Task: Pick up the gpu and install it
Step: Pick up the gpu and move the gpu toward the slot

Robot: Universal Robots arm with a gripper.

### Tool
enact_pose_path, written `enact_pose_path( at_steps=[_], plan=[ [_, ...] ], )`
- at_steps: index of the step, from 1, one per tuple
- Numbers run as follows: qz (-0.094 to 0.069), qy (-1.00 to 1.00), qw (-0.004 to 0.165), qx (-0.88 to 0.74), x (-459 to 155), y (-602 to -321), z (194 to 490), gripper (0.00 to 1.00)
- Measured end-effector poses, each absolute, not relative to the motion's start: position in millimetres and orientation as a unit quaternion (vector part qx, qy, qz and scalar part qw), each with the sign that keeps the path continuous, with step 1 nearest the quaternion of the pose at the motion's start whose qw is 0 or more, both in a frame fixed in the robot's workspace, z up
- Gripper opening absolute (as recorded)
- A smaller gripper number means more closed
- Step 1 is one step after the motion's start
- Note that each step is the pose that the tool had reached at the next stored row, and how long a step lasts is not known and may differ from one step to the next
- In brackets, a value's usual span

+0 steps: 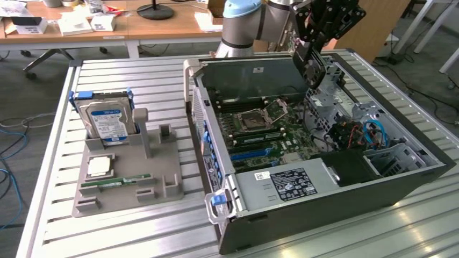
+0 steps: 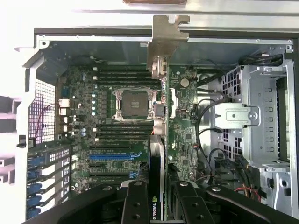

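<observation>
Closest in the wrist view, the gpu [image 2: 156, 158] is seen edge-on, clamped between the black fingers [image 2: 135, 200] of the gripper [image 2: 156, 198], with its bent metal bracket [image 2: 166, 37] beyond, over the green motherboard [image 2: 131, 140]. Farther off, in the exterior view, the gpu is shown as a flat dark slab held upright above the open computer case [image 1: 344, 199], with open room either side. A blue-labelled hard drive [image 1: 106, 121] is stood well apart in a grey holder [image 1: 126, 188].
</observation>
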State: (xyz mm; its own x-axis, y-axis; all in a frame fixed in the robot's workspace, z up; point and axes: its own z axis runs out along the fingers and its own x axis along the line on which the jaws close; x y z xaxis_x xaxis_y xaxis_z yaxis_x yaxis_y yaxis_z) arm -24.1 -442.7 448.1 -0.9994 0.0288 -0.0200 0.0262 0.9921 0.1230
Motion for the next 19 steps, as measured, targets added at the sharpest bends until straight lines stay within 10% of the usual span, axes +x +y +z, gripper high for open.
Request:
enact_pose_path(
  at_steps=[19],
  plan=[
    [0.062, 0.998, 0.010, 0.002, 2.2, -442.7, 447.6, 0.26]
  ],
)
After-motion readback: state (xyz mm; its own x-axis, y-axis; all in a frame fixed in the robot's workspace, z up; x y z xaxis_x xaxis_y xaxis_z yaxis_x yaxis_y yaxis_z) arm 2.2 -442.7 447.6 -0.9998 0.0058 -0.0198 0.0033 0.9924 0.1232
